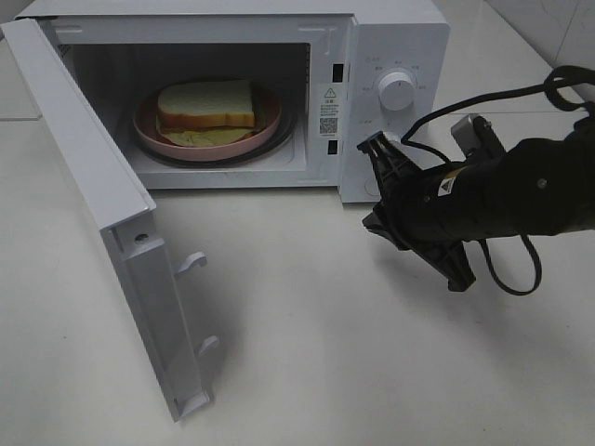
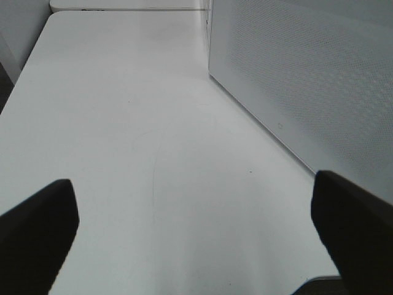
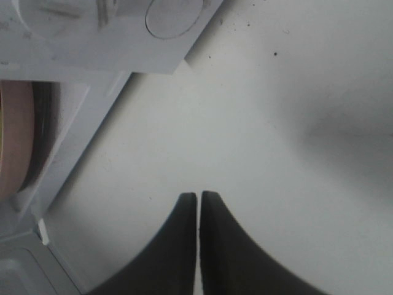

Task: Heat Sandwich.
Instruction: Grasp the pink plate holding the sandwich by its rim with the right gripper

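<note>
The sandwich [image 1: 206, 105], white bread with a tan crust and pale green filling, lies on a pink plate [image 1: 149, 130] inside the open microwave [image 1: 400, 37]. My right gripper [image 1: 376, 221] hovers in front of the microwave's control panel, below the dial [image 1: 397, 91]. Its fingers are shut with nothing between them, as the right wrist view shows [image 3: 198, 195]. That view also catches the plate's edge [image 3: 12, 141]. My left gripper [image 2: 196, 239] is open and empty over bare table, beside a white dotted panel of the microwave [image 2: 307, 74]. It is out of the high view.
The microwave door [image 1: 102, 214] stands swung wide open to the left, its latch hooks [image 1: 193, 263] sticking out over the white table [image 1: 307, 353]. A black cable [image 1: 521, 269] loops under the right arm.
</note>
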You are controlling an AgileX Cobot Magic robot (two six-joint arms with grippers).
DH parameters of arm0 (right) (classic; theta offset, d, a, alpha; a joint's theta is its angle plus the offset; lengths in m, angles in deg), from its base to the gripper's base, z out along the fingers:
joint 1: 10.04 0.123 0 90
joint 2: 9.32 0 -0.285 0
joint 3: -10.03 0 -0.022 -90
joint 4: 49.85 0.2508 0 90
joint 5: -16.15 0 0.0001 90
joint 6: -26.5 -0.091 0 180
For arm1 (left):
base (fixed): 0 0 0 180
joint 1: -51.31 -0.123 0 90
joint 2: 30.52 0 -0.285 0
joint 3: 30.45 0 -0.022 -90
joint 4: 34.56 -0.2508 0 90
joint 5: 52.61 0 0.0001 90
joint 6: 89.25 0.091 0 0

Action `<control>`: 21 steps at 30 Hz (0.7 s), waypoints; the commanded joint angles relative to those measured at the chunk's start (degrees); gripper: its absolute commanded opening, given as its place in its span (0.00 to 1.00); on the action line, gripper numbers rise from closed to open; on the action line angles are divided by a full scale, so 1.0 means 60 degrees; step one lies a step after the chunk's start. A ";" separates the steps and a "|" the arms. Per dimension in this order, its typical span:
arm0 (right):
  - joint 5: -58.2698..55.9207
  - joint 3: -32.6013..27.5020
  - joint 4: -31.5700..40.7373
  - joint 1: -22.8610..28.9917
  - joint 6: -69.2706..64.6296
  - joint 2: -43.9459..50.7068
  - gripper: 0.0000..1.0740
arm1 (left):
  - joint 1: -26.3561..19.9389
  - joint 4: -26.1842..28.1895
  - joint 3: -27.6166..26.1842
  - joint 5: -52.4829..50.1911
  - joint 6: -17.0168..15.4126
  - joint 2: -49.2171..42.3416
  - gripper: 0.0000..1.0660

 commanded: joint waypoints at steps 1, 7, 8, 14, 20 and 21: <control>-0.0945 -0.0019 -0.0229 0.0000 0.0964 0.0411 0.07 | 0.0038 0.0010 0.0019 -0.0124 -0.0019 -0.0162 0.92; -0.2044 -0.0019 -0.0220 0.0000 0.2464 0.0993 0.08 | 0.0038 0.0010 0.0019 -0.0124 -0.0019 -0.0162 0.92; -0.2044 -0.0019 -0.0220 0.0000 0.2464 0.0993 0.08 | 0.0038 0.0010 0.0019 -0.0124 -0.0019 -0.0162 0.92; -0.3466 0.0057 -0.0220 0.0000 0.3858 0.1490 0.11 | 0.0038 0.0010 0.0019 -0.0124 -0.0019 -0.0162 0.92; -0.4880 0.0134 -0.0201 0.0000 0.5300 0.1700 0.13 | 0.0038 0.0010 0.0019 -0.0124 -0.0019 -0.0162 0.92; -0.5138 0.0172 -0.0210 0.0000 0.5644 0.1700 0.13 | 0.0038 0.0010 0.0019 -0.0124 -0.0019 -0.0162 0.92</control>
